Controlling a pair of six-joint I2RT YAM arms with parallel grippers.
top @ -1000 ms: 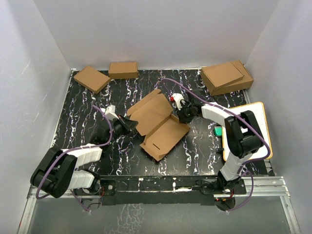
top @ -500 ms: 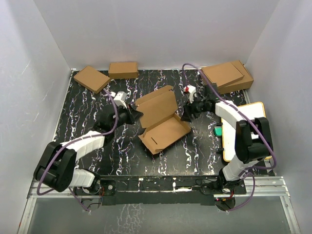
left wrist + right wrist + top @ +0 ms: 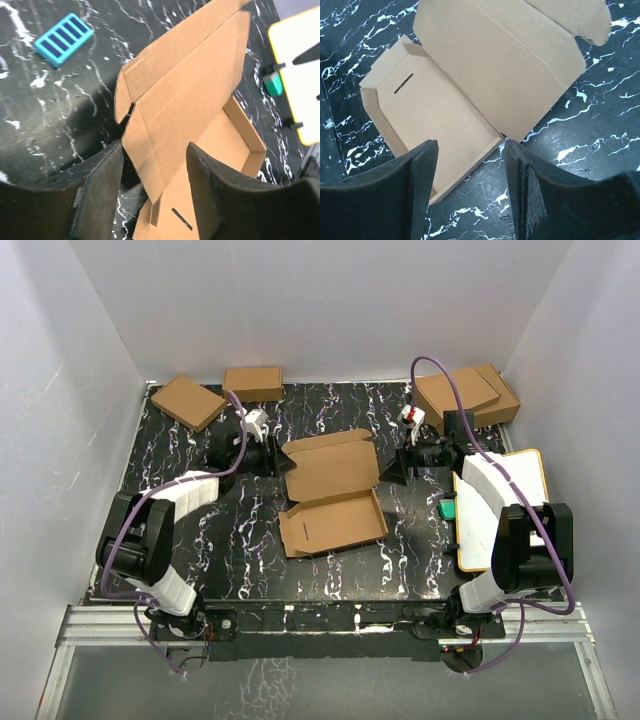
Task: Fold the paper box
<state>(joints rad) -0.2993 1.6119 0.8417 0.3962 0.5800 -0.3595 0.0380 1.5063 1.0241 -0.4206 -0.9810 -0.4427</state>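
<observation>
The paper box (image 3: pixel 330 495) lies half open in the middle of the black marbled table (image 3: pixel 200 540), tray flat and lid tilted up behind it. The left gripper (image 3: pixel 284 463) hovers just beside the lid's left edge and the right gripper (image 3: pixel 386 471) near its right edge. Both have their jaws spread, grasping nothing.

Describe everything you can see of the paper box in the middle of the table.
The paper box is plain brown corrugated cardboard, half formed: a shallow tray with low walls and a narrow slot in its floor near one end. Its creased lid panel, with rounded end flaps, stands open, tilted up from the tray's far edge. It rests on the black marbled table. The left gripper and right gripper flank it, jaws open, holding nothing.
</observation>
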